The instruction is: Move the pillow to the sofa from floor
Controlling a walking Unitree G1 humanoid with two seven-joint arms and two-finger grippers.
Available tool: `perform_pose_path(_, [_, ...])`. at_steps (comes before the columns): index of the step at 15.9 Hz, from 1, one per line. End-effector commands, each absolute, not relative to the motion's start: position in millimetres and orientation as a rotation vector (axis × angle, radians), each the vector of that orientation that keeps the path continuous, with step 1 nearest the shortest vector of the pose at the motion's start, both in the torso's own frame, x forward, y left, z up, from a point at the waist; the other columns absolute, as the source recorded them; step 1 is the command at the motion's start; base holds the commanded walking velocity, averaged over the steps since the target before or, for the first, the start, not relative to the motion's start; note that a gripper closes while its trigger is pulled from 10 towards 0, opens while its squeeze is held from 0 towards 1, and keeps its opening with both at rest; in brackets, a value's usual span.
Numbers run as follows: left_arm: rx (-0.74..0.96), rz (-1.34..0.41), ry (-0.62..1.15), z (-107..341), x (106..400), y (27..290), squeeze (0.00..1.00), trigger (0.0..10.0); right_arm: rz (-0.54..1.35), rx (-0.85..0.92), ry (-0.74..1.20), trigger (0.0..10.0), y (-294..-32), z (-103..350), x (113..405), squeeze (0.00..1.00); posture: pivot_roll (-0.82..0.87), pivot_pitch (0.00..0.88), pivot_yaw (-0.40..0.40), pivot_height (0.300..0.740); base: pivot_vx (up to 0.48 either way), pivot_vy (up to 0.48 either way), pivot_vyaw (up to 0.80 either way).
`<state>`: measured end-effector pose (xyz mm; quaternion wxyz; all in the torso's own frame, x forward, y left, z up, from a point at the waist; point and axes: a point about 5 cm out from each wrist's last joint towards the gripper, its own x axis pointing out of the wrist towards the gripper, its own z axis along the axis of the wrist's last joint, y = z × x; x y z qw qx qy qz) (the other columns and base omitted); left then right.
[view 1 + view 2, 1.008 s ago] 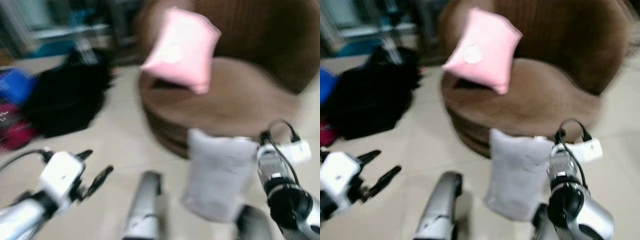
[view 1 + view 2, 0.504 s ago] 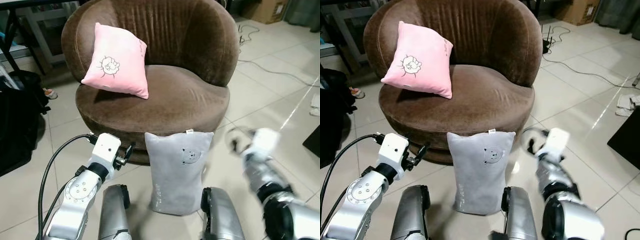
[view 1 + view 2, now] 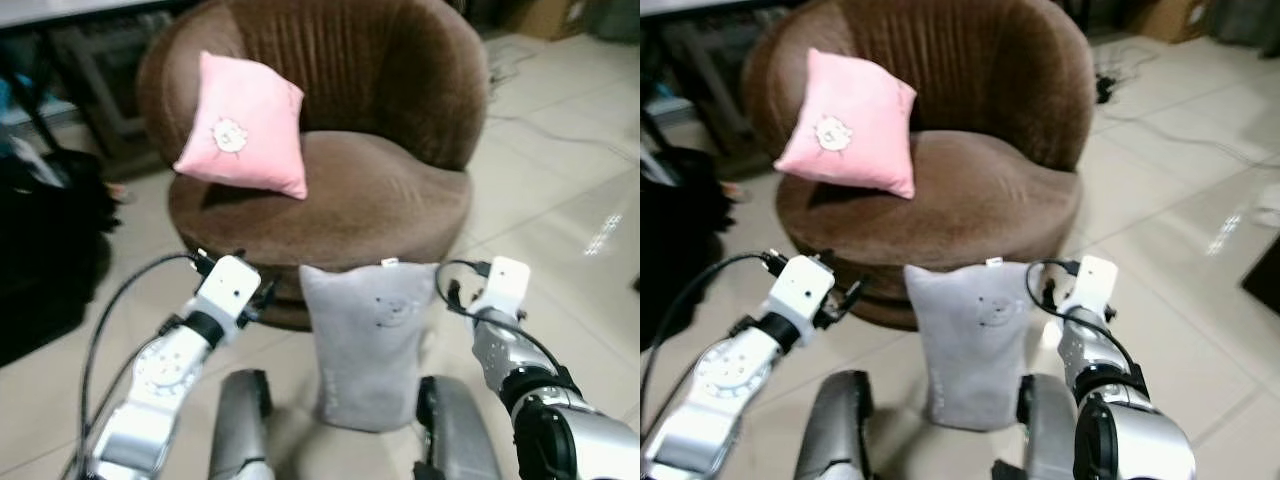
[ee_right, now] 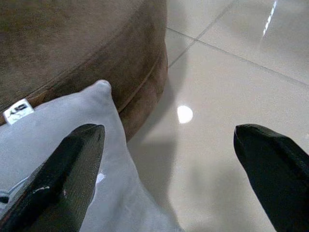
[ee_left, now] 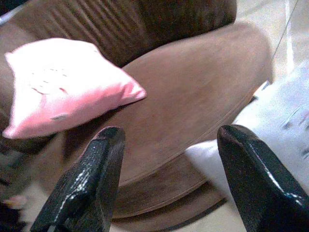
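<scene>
Since half a second ago my right arm has swung inward, so that its claw now sits just beside the grey pillow's upper right corner, where before it hung blurred and farther out; the view itself has also shifted a little.

At nine o'clock a black bag (image 3: 45,265) lies on the tiled floor (image 3: 560,190). My left claw (image 5: 169,181) is raised at about seven o'clock in the head view, fingers spread wide, aimed at the sofa's front edge with the grey pillow's corner just off to one side. Above it, at eleven o'clock, a pink pillow (image 3: 243,125) leans against the backrest of the round brown sofa (image 3: 390,190).

At six o'clock the grey pillow (image 3: 370,340) stands upright on the floor, leaning against the sofa's base, a small white tag (image 4: 16,110) at its top edge. My right claw (image 4: 169,169) at four o'clock is also wide, one finger over the pillow's corner, the other over bare floor, gripping nothing.
</scene>
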<state>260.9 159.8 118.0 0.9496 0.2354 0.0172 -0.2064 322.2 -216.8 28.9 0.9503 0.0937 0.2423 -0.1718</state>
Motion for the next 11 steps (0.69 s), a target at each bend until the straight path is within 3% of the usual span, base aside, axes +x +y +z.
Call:
perform_pose_path(1, [0.489,-0.436,0.022,121,265,159,0.00,10.0,-0.369,0.227,0.461,10.0,-216,39,331,0.00,0.15,0.000,0.076,0.494,0.000,0.000,0.00])
perform_pose_path(5, [0.406,-0.380,0.055,107,272,160,0.00,10.0,-0.294,0.232,0.468,10.0,-205,33,328,0.00,0.18,0.000,0.017,0.494,0.000,0.000,0.00])
perform_pose_path(9, [0.353,-0.312,0.102,80,269,157,0.00,10.0,-0.338,0.418,0.472,10.0,-190,23,322,0.00,0.19,0.000,0.001,0.494,0.000,0.000,0.00])
perform_pose_path(11, [0.344,-0.310,0.070,81,271,153,0.00,10.0,-0.297,0.370,0.479,10.0,-184,22,322,0.00,0.20,0.000,-0.008,0.494,0.000,0.000,0.00])
